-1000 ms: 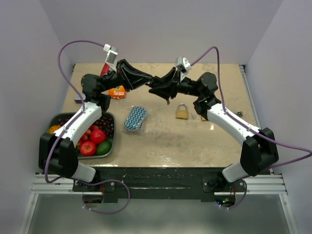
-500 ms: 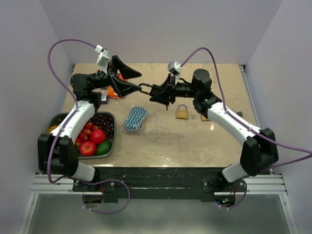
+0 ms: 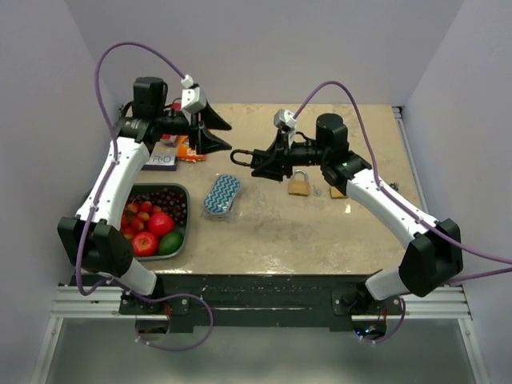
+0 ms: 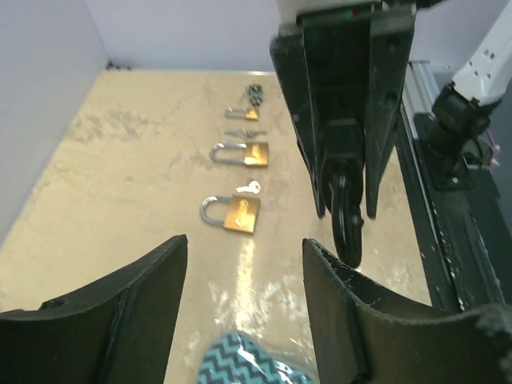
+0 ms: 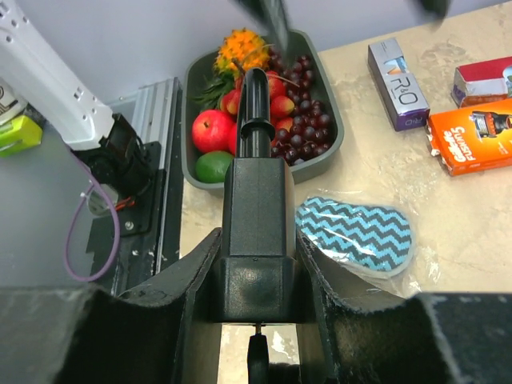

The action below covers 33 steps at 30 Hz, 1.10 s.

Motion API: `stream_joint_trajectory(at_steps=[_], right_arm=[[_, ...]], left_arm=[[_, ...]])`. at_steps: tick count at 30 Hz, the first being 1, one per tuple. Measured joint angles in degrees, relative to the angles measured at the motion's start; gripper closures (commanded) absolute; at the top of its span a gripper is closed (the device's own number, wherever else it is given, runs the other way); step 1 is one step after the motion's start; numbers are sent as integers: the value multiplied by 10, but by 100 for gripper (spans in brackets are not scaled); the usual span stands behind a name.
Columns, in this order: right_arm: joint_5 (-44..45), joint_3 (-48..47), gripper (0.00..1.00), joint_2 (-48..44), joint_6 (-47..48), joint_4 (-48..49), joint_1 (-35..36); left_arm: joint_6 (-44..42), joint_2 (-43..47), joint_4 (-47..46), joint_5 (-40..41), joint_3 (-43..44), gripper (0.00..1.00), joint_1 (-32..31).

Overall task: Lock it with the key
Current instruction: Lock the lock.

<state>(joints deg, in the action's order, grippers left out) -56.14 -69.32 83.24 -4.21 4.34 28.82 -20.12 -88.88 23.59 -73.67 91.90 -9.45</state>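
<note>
- My right gripper point(image 5: 254, 268) is clamped on the black padlock point(image 5: 254, 192), held above the table.
- My left gripper point(image 4: 244, 250) hangs open and empty, facing it.
- Only the left wrist shows two brass padlocks point(image 4: 240, 214) with keys point(image 4: 249, 188).
- The right wrist shows the fruit tray point(image 5: 332, 96) and zigzag pouch point(image 5: 356, 236).

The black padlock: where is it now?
The black padlock is clamped in the right gripper, mid-table in the top view, between the left gripper and a brass padlock.
</note>
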Motion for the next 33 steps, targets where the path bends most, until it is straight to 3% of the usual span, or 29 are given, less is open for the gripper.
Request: stream_joint_trajectory(at_steps=[2, 5, 12, 17, 20, 21, 26, 33], right_arm=[[-2, 0, 100, -6, 18, -16, 0], [-4, 0, 100, -11, 39, -33, 0], [-4, -1, 100, -11, 84, -75, 0], [-4, -5, 100, -11, 113, -104, 0], [-4, -9, 100, -11, 123, -113, 1], [-4, -11, 100, -11, 126, -114, 1], [-6, -15, 100, -11, 139, -125, 2], [-6, -20, 100, -11, 150, -130, 3]], left_arm=[[-80, -5, 104, 2, 5, 39, -5], [-151, -3, 188, 9, -12, 40, -19], [-231, 10, 278, 15, -47, 44, -45], [-233, 13, 275, 15, -50, 52, -54], [-213, 16, 252, 16, -59, 65, -70], [-204, 17, 240, 18, -64, 75, -75], [-159, 30, 182, 27, -93, 97, -86], [-129, 37, 138, 36, -106, 100, -90]])
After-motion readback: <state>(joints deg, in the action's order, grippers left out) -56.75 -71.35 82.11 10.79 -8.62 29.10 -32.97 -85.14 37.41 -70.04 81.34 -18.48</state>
